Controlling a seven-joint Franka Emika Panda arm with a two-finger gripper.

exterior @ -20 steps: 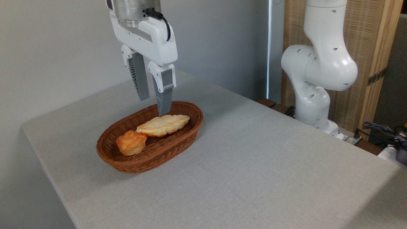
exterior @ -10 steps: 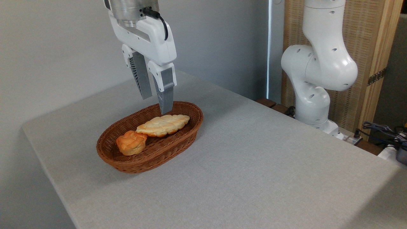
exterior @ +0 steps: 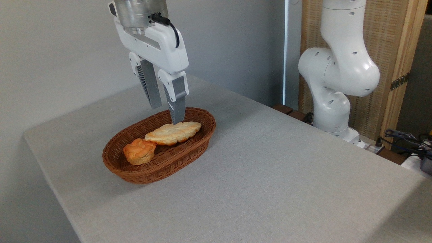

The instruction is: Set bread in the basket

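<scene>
The bread (exterior: 173,132), a long pale golden braided pastry with browned edges, lies inside the oval reddish-brown wicker basket (exterior: 202,141), its left end resting on a small round orange bun (exterior: 138,151). My gripper (exterior: 166,114) hangs above the basket's far half, high over the bread. Its two grey fingers are apart with nothing between them, so it is open. The front fingertip (exterior: 178,118) overlaps the basket's far rim in this view.
The basket stands on the left half of a grey cloth-covered table (exterior: 270,175). The arm's white base (exterior: 337,77) rises at the table's far right, with cables (exterior: 405,138) beside it. Table edges run near the basket's left side.
The gripper has barely moved while staying open. The bread, bun and basket have not moved.
</scene>
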